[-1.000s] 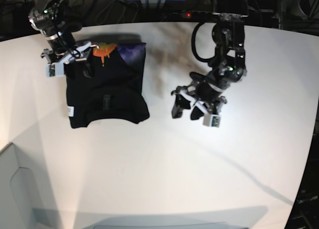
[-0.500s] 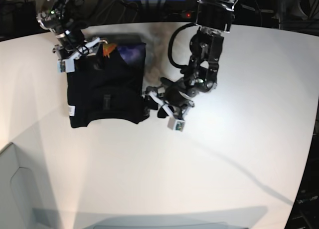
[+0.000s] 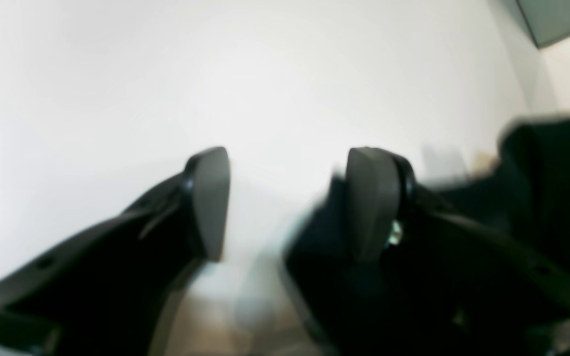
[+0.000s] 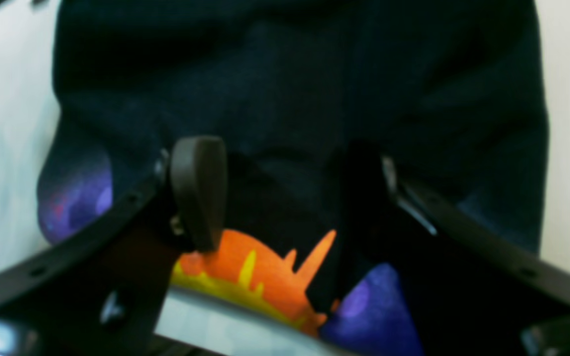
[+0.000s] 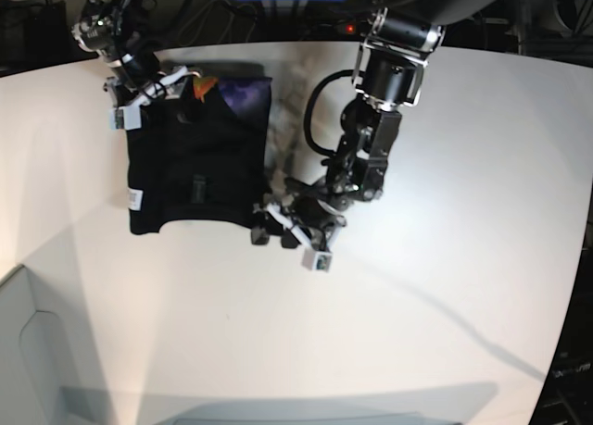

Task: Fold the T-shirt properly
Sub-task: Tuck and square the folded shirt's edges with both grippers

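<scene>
One T-shirt (image 5: 195, 166), black and already reduced to a compact, roughly square bundle, lies on the far left part of the white table (image 5: 435, 286) in the base view. A strip of its purple-and-orange print (image 4: 265, 269) shows along the far edge, and one small white tag (image 5: 133, 199) sits at its left side.

Two arms are in view. The right gripper (image 5: 157, 84) hangs over the far edge of the bundle; in the right wrist view its fingers stand well apart astride the cloth with nothing pinched between them. The left gripper (image 5: 278, 229) sits at the near right corner of the bundle. The left wrist view shows its fingers (image 3: 211, 198) apart over bare table, dark cloth just beside one of them. That view is blurred, so whether the finger touches the fabric cannot be told.

Handling, as a judgement: the cloth is soft, light and limp. It will sag and slide rather than hold a crease, and stacked layers may shift if dragged. The best hold is likely a pinch through all layers at a corner or folded edge, one corner per gripper, lifted together.
</scene>
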You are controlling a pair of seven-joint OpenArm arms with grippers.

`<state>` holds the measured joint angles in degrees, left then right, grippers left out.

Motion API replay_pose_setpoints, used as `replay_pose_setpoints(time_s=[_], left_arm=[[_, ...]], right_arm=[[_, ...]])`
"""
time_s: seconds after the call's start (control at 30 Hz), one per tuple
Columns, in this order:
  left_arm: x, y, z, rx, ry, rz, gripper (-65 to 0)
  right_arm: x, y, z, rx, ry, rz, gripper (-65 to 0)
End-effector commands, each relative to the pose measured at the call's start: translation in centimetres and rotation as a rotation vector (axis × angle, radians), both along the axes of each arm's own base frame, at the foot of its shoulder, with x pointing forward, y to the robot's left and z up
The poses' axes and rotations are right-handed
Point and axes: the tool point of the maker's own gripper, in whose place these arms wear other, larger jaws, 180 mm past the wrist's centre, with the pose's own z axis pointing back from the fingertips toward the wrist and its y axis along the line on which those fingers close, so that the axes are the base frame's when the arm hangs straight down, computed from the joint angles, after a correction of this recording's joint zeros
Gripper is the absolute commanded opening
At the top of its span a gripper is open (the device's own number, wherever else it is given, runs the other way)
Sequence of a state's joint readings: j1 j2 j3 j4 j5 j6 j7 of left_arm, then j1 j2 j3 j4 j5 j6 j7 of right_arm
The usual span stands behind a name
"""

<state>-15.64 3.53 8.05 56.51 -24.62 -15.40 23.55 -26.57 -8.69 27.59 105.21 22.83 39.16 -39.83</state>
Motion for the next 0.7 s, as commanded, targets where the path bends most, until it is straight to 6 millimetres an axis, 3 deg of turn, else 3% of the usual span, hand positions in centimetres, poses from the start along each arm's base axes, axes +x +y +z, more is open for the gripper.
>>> replay_pose_setpoints(time_s=[0.0,0.13,0.2,0.33,0.5,0.67], left_arm=[[1.6,0.3,0.9,0.008,-0.023,0.014,-28.4],[4.3,1.1,2.6,0.019,-0.065,0.028,-28.5],[5.5,1.6,4.7,0.018,-0.121,0.034,-28.5],[6.9,5.2,10.2,0.042,-0.276,0.052,-28.6],[4.0,12.3,12.6,0.026,-0.253,0.123,-28.6],[-1.5,20.1,12.0,0.055,-0.208,0.300,-28.4]], right_arm=[[0.0,-0.2,0.4,-0.009,-0.013,0.016,-26.4],[0.0,-0.3,0.1,-0.008,-0.007,0.017,-26.4],[0.2,-0.4,0.3,-0.012,-0.014,0.018,-26.4],[1.7,-0.5,2.0,-0.033,-0.076,0.023,-26.2],[3.5,-0.3,5.6,-0.071,-0.186,0.039,-26.1],[5.7,3.3,7.8,-0.032,-0.274,0.134,-26.6]])
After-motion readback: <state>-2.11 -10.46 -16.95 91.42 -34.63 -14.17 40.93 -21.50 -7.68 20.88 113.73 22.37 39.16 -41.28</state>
